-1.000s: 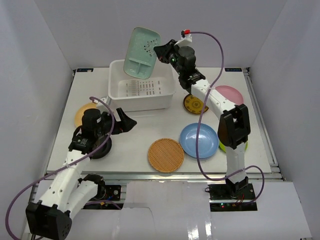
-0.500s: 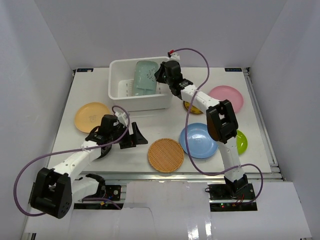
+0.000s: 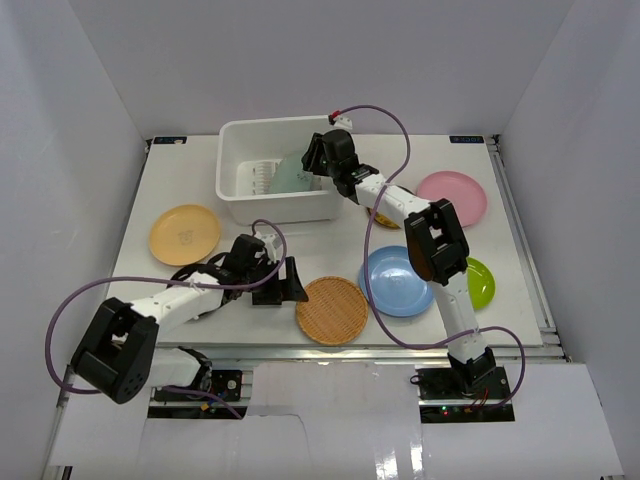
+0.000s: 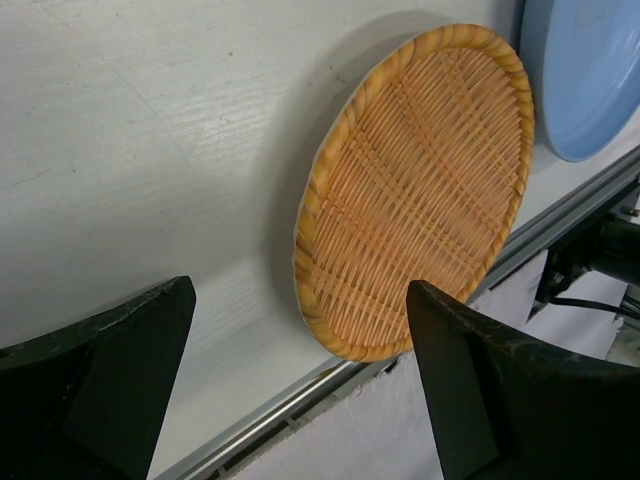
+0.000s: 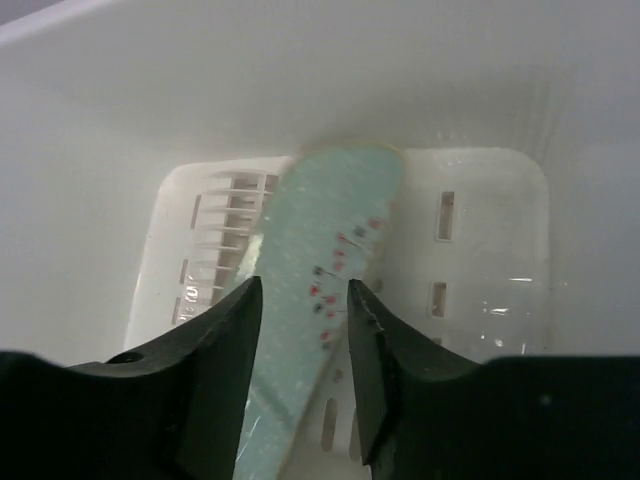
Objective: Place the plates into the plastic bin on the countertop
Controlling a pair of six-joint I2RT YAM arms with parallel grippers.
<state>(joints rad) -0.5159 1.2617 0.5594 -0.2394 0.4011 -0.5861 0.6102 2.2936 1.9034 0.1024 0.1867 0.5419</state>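
Note:
The pale green divided plate [image 3: 290,172] lies tilted inside the white plastic bin [image 3: 265,205]. My right gripper [image 3: 312,165] reaches over the bin's right rim. In the right wrist view its jaws [image 5: 305,295] stand apart just above the plate [image 5: 335,220], whose face shows between them over the slotted bottom [image 5: 480,250]. My left gripper [image 3: 288,282] is open and low over the countertop [image 3: 300,240], just left of the woven tan plate [image 3: 332,310]. In the left wrist view the woven plate [image 4: 420,190] lies ahead of the open gripper [image 4: 300,290].
The blue plate [image 3: 398,281] lies right of the woven one and shows in the left wrist view [image 4: 585,70]. The pink plate [image 3: 452,197], lime green plate [image 3: 478,282], orange plate [image 3: 185,233] and patterned plate [image 3: 385,213] lie around. The metal front rail [image 4: 330,385] is close.
My right gripper lowered the pale green plate from above the bin down into it and opened. My left gripper swept right and down toward the woven plate.

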